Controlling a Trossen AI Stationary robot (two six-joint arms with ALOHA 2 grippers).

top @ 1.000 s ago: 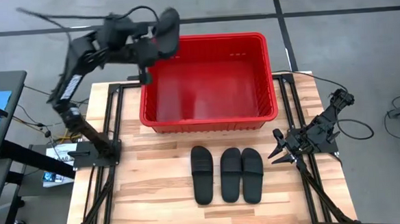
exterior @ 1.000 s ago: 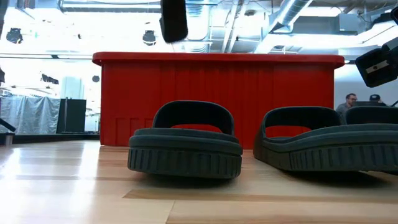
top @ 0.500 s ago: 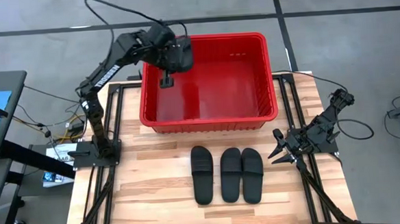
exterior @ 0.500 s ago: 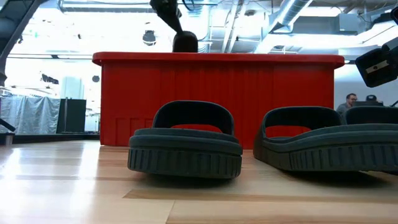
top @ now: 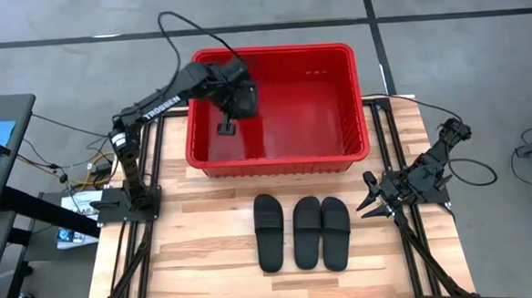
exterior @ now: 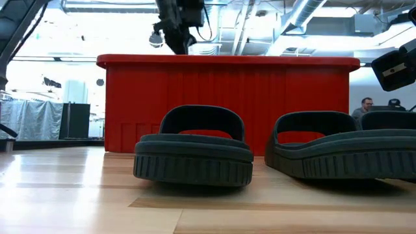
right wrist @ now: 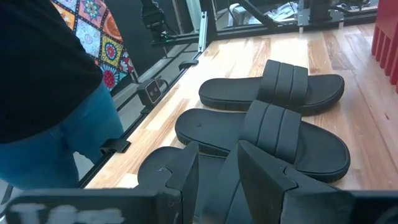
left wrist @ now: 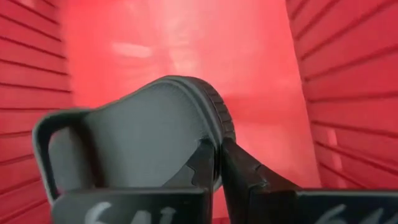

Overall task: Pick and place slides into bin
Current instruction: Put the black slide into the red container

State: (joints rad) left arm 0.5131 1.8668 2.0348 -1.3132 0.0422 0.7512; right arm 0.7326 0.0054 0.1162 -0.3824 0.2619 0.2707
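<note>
My left gripper (top: 233, 98) reaches down inside the red bin (top: 339, 154), in its left part, and is shut on a black slide (left wrist: 143, 137). In the high view the arm hides most of that slide. Three black slides (top: 269, 231) (top: 307, 231) (top: 336, 229) lie side by side, soles down, on the wooden table in front of the bin. My right gripper (top: 371, 201) is open and empty at the table's right side, beside these slides; they also show in the right wrist view (right wrist: 273, 93). My left gripper pinches the sole's ribbed side edge (left wrist: 216, 134) between its two fingers (left wrist: 244, 174). The fingers come from above, pointing down into the bin. The slide hangs on edge below them, strap (left wrist: 46, 143) to one side. Whether it touches the bin's floor I cannot tell.
The bin's thick rim (exterior: 227, 62) stands high across the far half of the table. A person in blue trousers (right wrist: 68, 137) stands close by the table's near side. Another person (exterior: 367, 104) shows far off in the room.
My left gripper has come from high above the bin's far left corner, down and toward the near edge, into the bin. It has kept hold of the slide, which was raised above the rim and is now below it.
</note>
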